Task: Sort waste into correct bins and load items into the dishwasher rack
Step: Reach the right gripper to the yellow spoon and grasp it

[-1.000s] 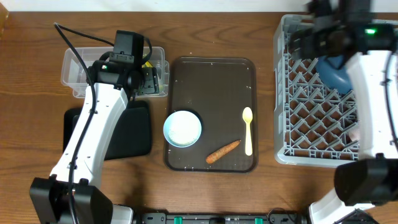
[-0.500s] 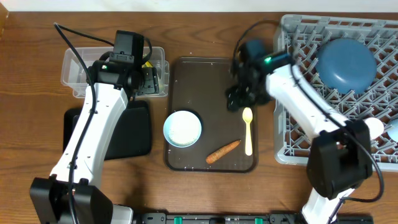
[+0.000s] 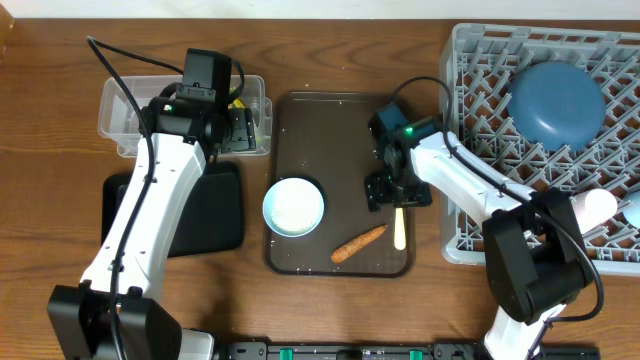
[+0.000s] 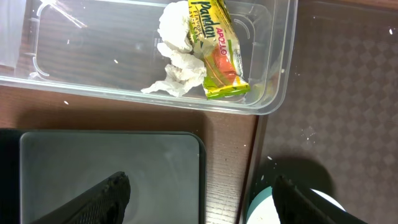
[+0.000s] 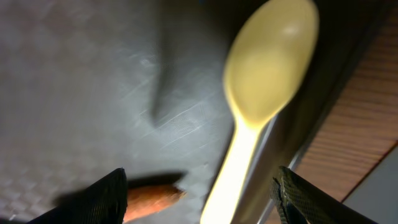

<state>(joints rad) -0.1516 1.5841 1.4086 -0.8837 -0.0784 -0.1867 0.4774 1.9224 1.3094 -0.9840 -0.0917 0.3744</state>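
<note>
My right gripper (image 3: 398, 196) hangs open low over the pale yellow spoon (image 3: 399, 228) on the brown serving tray (image 3: 340, 130); the wrist view shows the spoon (image 5: 261, 93) between my spread fingers and the orange carrot (image 5: 152, 198) tip near the left finger. The carrot (image 3: 358, 244) lies left of the spoon. The white bowl with blue rim (image 3: 294, 207) sits at the tray's left. My left gripper (image 3: 232, 128) is open and empty over the clear tub (image 4: 155, 56), which holds the green-yellow wrapper (image 4: 217, 53) and white tissue (image 4: 177, 56). The dark blue plate (image 3: 556, 101) sits in the grey rack (image 3: 470, 140).
The black shallow tray (image 3: 215, 205) lies below the clear tub, also in the left wrist view (image 4: 106, 168). A pale cup shape (image 3: 598, 205) sits at the rack's right side. Bare wood shows between tray and rack.
My right arm has come from the rack, where it left the blue plate, across to the serving tray and down over the spoon. The left arm has not moved.
</note>
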